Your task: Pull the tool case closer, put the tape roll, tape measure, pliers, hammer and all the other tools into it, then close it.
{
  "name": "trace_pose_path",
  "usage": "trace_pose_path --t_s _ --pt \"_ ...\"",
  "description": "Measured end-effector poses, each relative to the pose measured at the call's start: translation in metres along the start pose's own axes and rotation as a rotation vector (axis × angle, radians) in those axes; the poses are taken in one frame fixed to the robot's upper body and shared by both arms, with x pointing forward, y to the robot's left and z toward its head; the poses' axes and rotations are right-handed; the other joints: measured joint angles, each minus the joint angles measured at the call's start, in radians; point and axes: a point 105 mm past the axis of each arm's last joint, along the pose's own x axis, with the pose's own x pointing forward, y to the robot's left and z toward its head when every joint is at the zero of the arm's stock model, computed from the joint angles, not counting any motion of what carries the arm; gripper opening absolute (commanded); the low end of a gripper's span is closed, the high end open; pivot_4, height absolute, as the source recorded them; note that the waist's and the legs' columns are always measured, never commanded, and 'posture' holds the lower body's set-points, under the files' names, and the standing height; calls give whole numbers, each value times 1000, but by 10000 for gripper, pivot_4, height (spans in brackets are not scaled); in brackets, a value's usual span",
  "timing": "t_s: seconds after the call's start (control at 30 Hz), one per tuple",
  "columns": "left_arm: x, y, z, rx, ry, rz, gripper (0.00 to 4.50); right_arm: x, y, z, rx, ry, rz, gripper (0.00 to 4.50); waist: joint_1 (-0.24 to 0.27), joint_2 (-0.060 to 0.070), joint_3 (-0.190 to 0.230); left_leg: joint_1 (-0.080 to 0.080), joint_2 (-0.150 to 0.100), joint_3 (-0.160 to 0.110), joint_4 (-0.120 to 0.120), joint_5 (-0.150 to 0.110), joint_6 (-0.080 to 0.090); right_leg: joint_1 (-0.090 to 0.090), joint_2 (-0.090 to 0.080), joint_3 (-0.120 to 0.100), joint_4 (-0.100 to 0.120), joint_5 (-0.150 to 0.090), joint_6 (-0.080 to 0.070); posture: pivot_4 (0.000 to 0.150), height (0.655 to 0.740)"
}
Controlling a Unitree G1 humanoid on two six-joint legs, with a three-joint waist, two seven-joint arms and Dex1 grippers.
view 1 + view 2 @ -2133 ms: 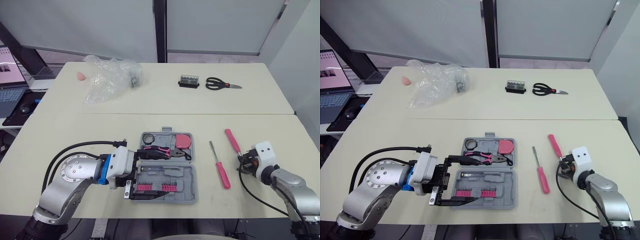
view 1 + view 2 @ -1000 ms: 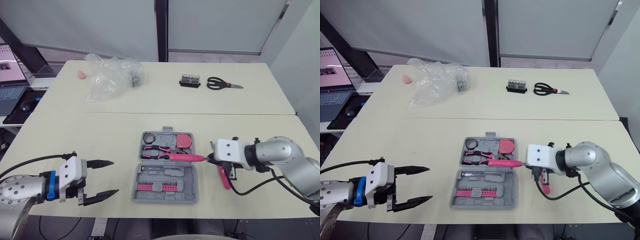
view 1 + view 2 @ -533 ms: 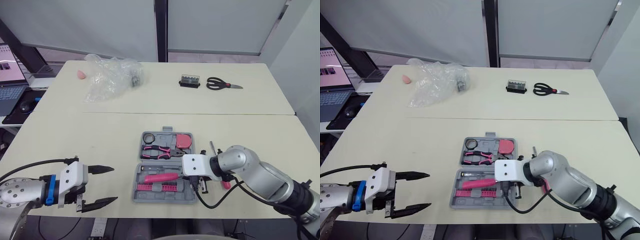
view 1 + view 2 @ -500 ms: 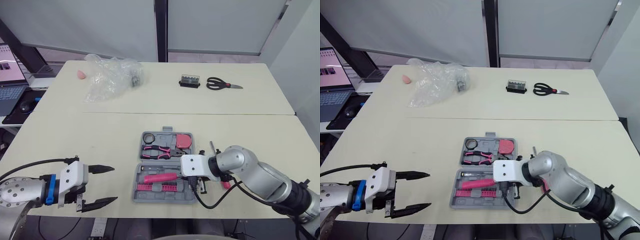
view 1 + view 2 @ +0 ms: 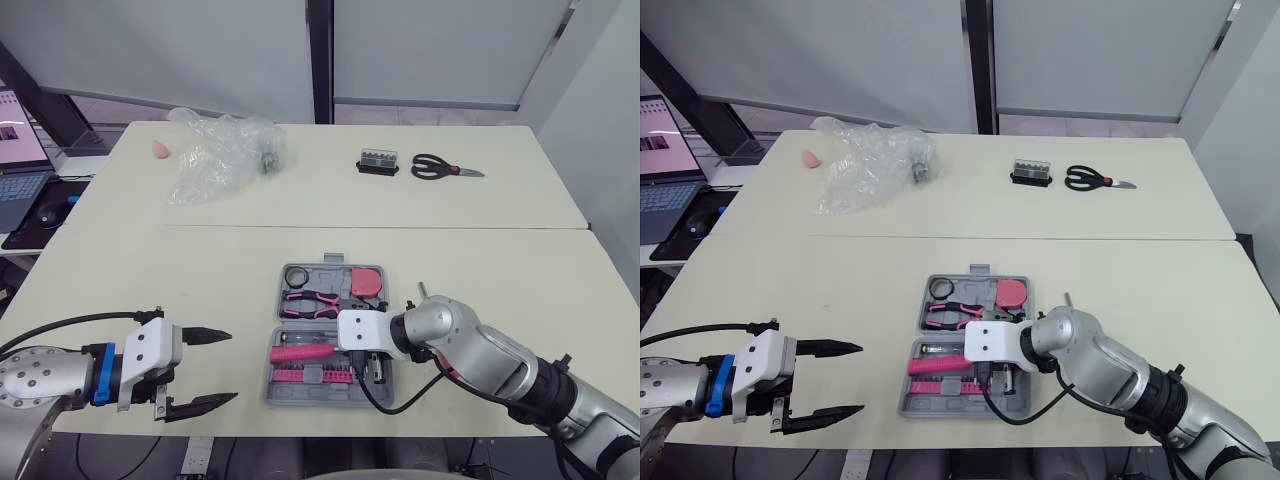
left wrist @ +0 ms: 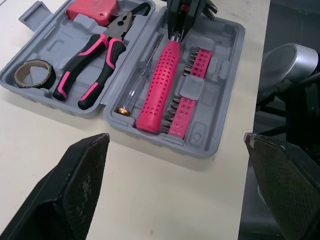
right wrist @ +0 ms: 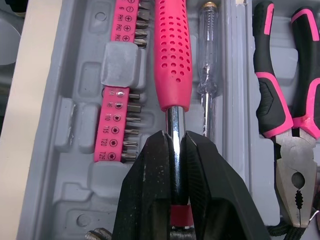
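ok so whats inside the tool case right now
Inside: tape roll, pliers, tape measure, tester screwdriver, bit strips and a pink-handled tool whose shank the right gripper pinches. Its head is hidden behind the gripper.

Two cream tables meet along a seam across the middle of the frame: the far table (image 5: 330, 200) above it, the near table (image 5: 200, 275) below. On the far table, toward the upper left, lies a crumpled clear plastic bag (image 5: 215, 155), with a small pink object (image 5: 160, 150) just to its left. At the left edge, an open laptop (image 5: 18, 150) sits on a lower surface, a dark mouse (image 5: 48, 212) near it. Pale wall panels (image 5: 430, 50) fill the top, split by a dark vertical post (image 5: 320, 60).
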Motion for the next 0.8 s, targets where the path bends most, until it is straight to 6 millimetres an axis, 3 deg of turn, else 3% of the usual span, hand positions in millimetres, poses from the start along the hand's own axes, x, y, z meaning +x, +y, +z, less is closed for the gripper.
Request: trace_pose_path --t_s 0.57,0.6,0.67,0.8 --pt "-2 5 1 5 7 33 45000 10 3 -4 14 0 1 2048 0 -1 0 0 0 0 0 0 0 -1 0 0 0 0 0 1500 7400" --pt "-2 5 1 5 7 33 45000 10 4 -4 22 -4 1 9111 0 -1 -1 0 0 0 0 0 0 -1 0 0 0 0 0 1500 7400" --pt "-2 5 1 7 7 34 45000 11 5 -4 33 -9 4 12805 0 -1 -1 0 0 0 0 0 0 -1 0 0 0 0 0 1500 7400" --pt "-2 6 1 14 11 38 45000 6 5 1 75 -42 24 14585 0 -1 -1 0 0 0 0 0 0 -1 0 0 0 0 0 1500 7400"
